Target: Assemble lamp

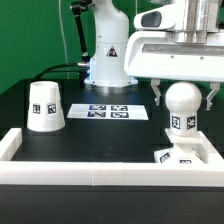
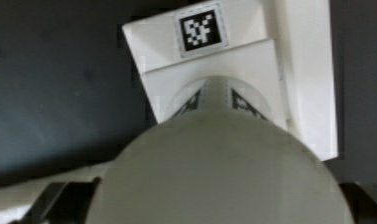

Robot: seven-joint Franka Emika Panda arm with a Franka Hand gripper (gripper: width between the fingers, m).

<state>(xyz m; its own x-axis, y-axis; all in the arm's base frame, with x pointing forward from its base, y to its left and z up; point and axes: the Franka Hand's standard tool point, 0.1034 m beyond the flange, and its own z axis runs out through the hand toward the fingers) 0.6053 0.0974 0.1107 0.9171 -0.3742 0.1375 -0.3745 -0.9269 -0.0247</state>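
A green curtain [image 1: 30, 40] hangs behind the black bench [image 1: 100, 135], and a white rail frame [image 1: 90, 175] runs along the bench's near edge and both side edges. In the near corner at the exterior view's right, the flat base [image 1: 165, 156] sits tucked against the frame. The bulb [image 1: 182, 108] stands upright on it, stem down.

The gripper [image 1: 183, 97] hangs over the bulb with its fingers [image 1: 157, 95] on either side of the ball. I cannot tell whether they pinch the ball or stand just clear of it.

The worry, as I see it, is the seating. If the stem is not squarely in its socket, a push or twist could jam it crooked or skid the base along the rail. If the bulb is let go half-seated, it could tip over.

The shade [image 1: 45, 106] waits well apart, towards the opposite side edge. The marker board [image 1: 110, 111] lies mid-bench.
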